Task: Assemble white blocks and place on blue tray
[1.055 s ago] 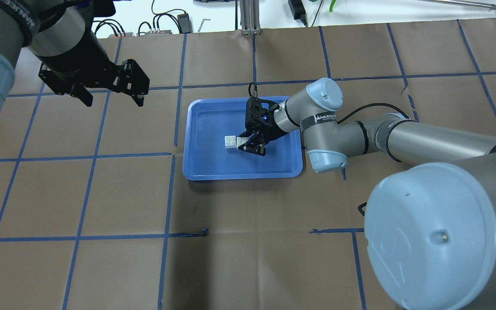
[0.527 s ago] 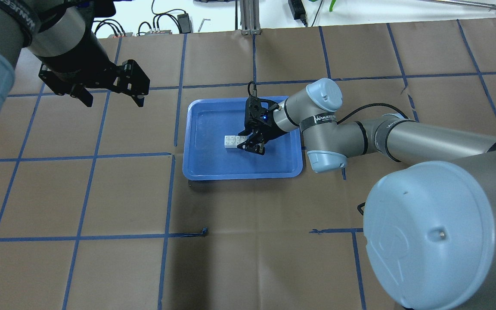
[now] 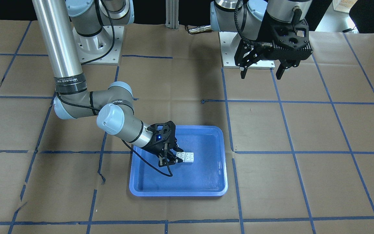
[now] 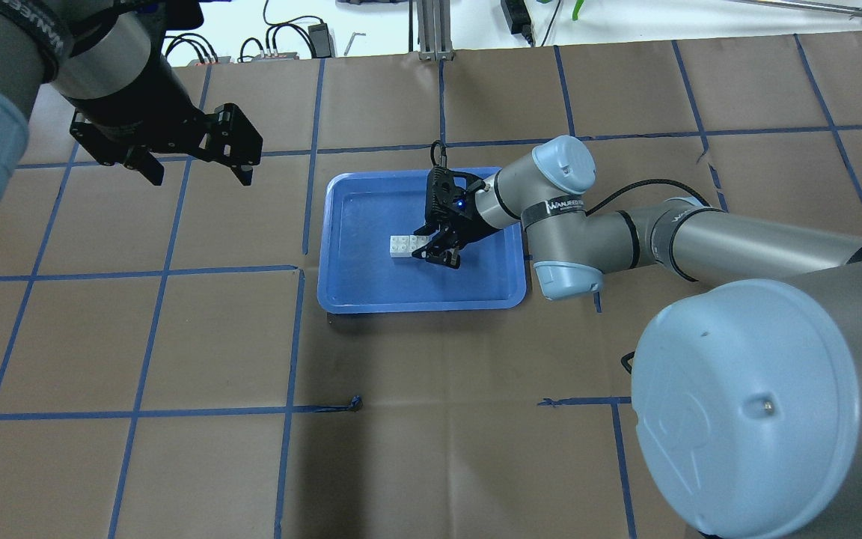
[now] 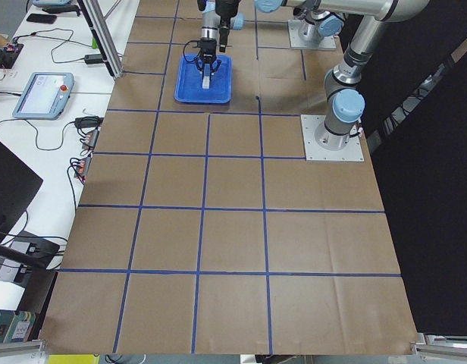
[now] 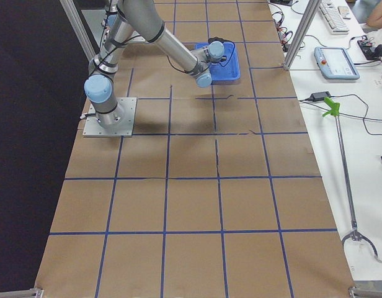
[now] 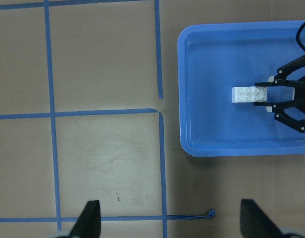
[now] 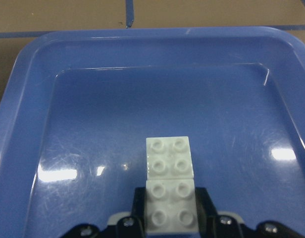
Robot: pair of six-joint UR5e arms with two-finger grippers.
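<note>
- The right gripper (image 8: 171, 201) reaches low into the tray (image 8: 142, 35). Its fingers (image 8: 139, 198) are drawn in narrow, and the pads lie against both sides of the nearer of the two blocks (image 8: 170, 166), so it has hold of that one.
- Just ahead of the fingertips is the second block. It touches the first end to end, in line with it, studs up.
- All eight studs show, so neither block sits on top of the other. Whether the two are locked together cannot be told from here.
- The pair looks to be resting on the tray floor, or only just over it, near the middle and well apart from every wall.
- Judged by this, the step in hand is the set-down, at the very end of the task.
- The next move calls for spreading the fingers evenly, then backing off along the gripper's own line. Brushing the held block would split the pair or drag it across the slick floor.
- The tray holds only the blocks. The rest of its floor on either side of the fingers and beyond them is bare and glossy.
- Far off to the side, over the table (image 4: 176, 337), the left gripper (image 4: 199, 177) hangs high. Its fingers are spread wide and hold nothing, and it is well apart from the tray.
</note>
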